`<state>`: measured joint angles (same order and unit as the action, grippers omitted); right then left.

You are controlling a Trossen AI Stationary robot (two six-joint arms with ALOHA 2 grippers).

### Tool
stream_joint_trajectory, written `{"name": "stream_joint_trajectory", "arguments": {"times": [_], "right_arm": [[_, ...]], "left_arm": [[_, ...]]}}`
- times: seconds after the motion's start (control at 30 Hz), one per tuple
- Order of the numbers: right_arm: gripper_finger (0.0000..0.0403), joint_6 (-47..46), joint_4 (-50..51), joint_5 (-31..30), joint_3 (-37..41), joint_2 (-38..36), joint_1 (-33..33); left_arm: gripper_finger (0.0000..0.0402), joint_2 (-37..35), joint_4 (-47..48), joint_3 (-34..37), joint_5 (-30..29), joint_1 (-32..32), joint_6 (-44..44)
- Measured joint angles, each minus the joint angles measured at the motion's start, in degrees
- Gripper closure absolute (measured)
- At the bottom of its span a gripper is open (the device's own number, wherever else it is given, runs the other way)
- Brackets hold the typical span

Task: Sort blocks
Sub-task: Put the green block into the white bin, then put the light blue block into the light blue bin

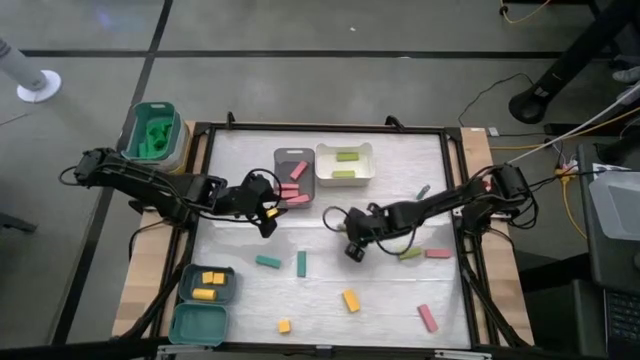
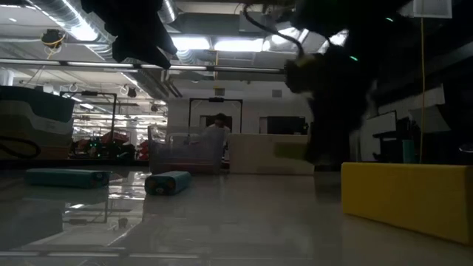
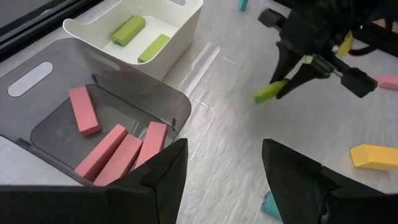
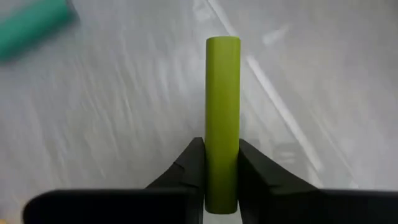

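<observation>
My left hand [image 1: 266,207] hangs released beside the grey tray [image 1: 281,157] of pink blocks. Right of it, my right hand [image 4: 221,163] is clenched on a light green bar [image 4: 222,112] that juts straight out along the fingers, above mid-counter. The white tray [image 1: 344,174] of green bars lies up-counter, nearest this hand, so the carry runs that way.

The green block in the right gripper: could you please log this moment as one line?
right gripper: shut on green block, above mid-table | left gripper: open, empty, beside grey tray | white tray: two green blocks
</observation>
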<state>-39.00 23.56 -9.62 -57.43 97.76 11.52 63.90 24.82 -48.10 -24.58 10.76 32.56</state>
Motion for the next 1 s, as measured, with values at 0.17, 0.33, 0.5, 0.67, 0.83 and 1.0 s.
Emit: {"name": "stream_joint_trajectory", "arguments": {"times": [0.17,0.33,0.5,0.67,0.83,1.0], "right_arm": [[0.0324,7.9,1.7,-0.3,-6.6,0.0,-5.2],[0.0333,18.5,6.8,-4.6,-13.4,0.0,-11.6],[0.0345,28.7,7.7,-8.7,-17.2,-0.1,-18.7],[0.0298,33.3,8.5,-8.8,-17.6,-0.1,-24.9],[0.0220,33.1,9.6,-6.3,-17.6,-0.1,-28.5],[0.0168,33.0,13.8,-3.0,-19.1,-0.1,-29.3]], "left_arm": [[0.0208,0.0,0.0,0.0,0.0,0.0,0.0],[0.0208,0.0,0.0,0.0,0.0,0.0,0.3],[0.0208,0.0,0.0,0.0,0.0,0.0,-0.1],[0.0208,0.0,0.0,0.0,0.0,0.0,-0.4],[0.0208,0.0,0.0,0.0,-0.1,0.0,-0.5],[0.0208,0.0,0.0,0.0,-0.1,0.0,-0.6]]}}
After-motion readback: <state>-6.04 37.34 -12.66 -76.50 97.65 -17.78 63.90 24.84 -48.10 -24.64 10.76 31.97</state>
